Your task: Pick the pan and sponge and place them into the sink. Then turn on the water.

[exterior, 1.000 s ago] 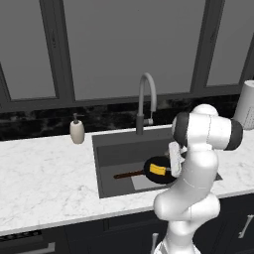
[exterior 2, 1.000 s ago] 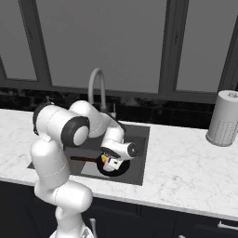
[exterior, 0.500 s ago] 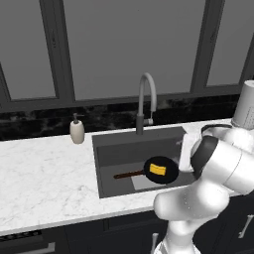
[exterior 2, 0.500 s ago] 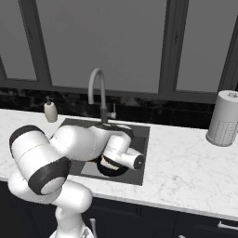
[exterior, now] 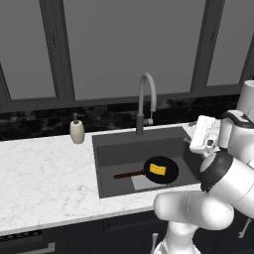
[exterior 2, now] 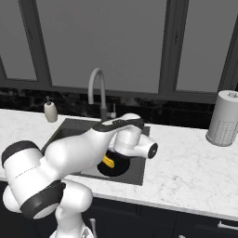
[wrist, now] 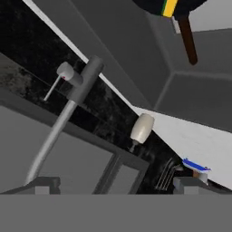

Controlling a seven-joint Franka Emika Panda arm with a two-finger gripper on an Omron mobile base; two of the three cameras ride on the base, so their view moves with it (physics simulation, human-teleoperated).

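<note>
The black pan [exterior: 161, 170] lies on the floor of the dark grey sink [exterior: 114, 149], its reddish-brown handle [exterior: 129, 174] pointing left. On the pan rests the yellow sponge [exterior: 158, 169]. My hand [exterior: 203, 135] hovers above the sink's right edge, apart from both. In the hand view my gripper [wrist: 115, 186] is open with nothing between its fingertips [wrist: 43, 183]; it faces the faucet's base [wrist: 86, 79] and lever [wrist: 56, 81], with the pan [wrist: 156, 3] and sponge [wrist: 171, 7] at the top edge. No blue water stream shows under the spout [exterior: 154, 106].
A beige soap dispenser [exterior: 76, 130] stands on the white marble counter [exterior: 44, 173] left of the sink. A paper towel roll [exterior 2: 224, 118] stands at the far right. The arched faucet [exterior 2: 96, 90] rises behind the basin, under dark windows.
My hand has left the pan, risen and swung right to the sink's right edge, turning toward the faucet. Pan and sponge stay in the sink.
</note>
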